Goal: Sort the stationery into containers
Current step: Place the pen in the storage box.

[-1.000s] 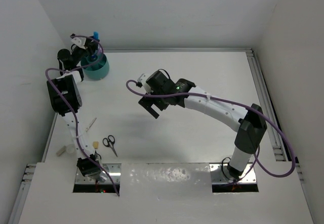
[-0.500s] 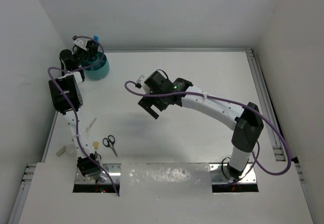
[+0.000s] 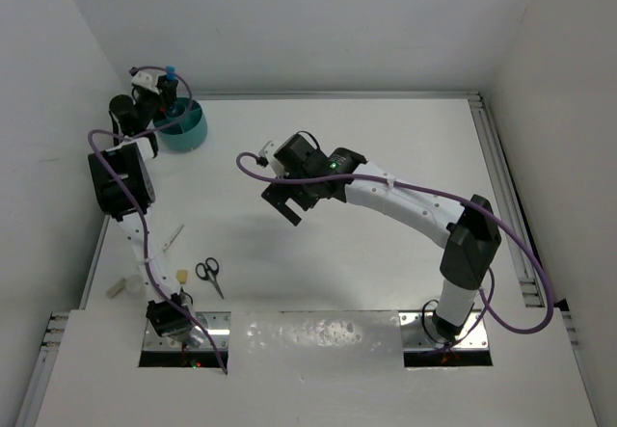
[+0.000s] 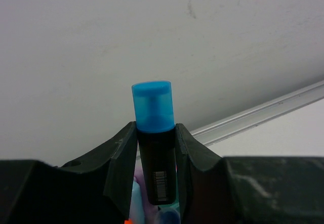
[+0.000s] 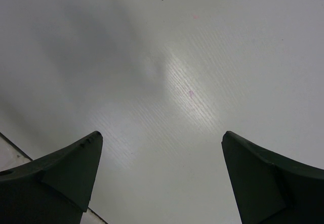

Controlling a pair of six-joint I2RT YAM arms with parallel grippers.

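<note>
Your left gripper (image 4: pixel 155 150) is clamped on a black marker (image 4: pixel 152 107) with a blue cap, held upright above the teal cup (image 3: pixel 190 135) at the far left corner of the table (image 3: pixel 386 147). You can't tell whether its lower end is inside the cup. Your right gripper (image 3: pixel 286 205) hangs mid-table with its jaws wide, only bare surface between them. Near your left base lie the scissors (image 3: pixel 208 273), a tan eraser (image 3: pixel 181 276) and a pale pen (image 3: pixel 174 237).
</note>
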